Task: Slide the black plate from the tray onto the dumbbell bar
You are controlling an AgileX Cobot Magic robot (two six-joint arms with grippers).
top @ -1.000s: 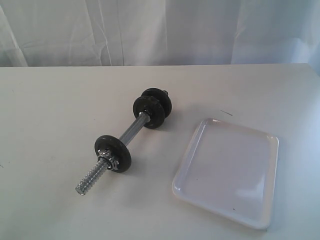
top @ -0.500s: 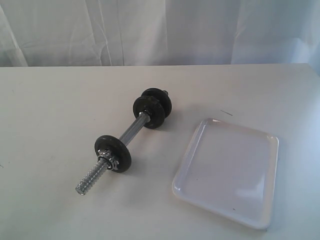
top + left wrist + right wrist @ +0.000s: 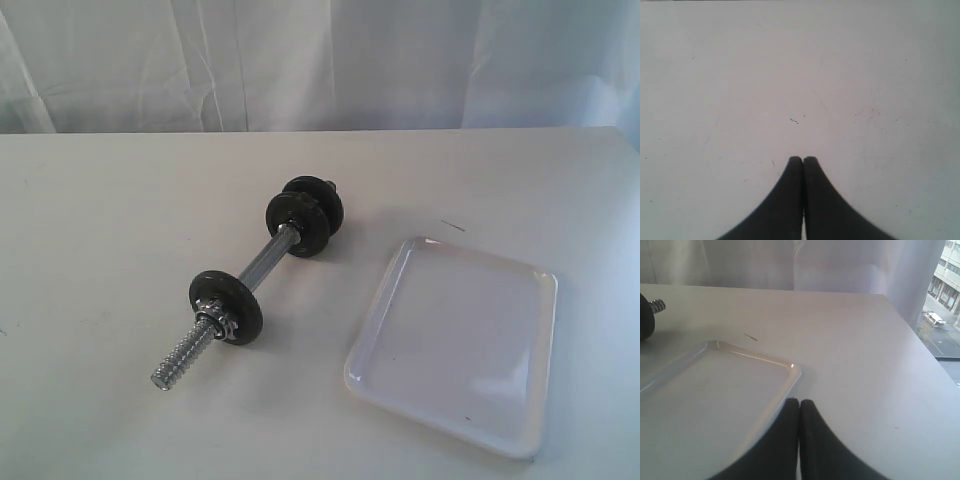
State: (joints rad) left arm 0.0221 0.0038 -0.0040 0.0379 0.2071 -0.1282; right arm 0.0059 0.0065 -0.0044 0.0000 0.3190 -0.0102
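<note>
Your left gripper and right gripper are both closed, holding nothing; the tray just ahead of the right one carries no disc, and the black plate sits on the dumbbell bar beyond it, so the slide is judged done and you need only confirm seating.

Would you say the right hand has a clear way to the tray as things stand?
Probably yes. In the right wrist view the tray lies close by the shut right hand with nothing between them; the bar lies apart from it, off to one side.
</note>
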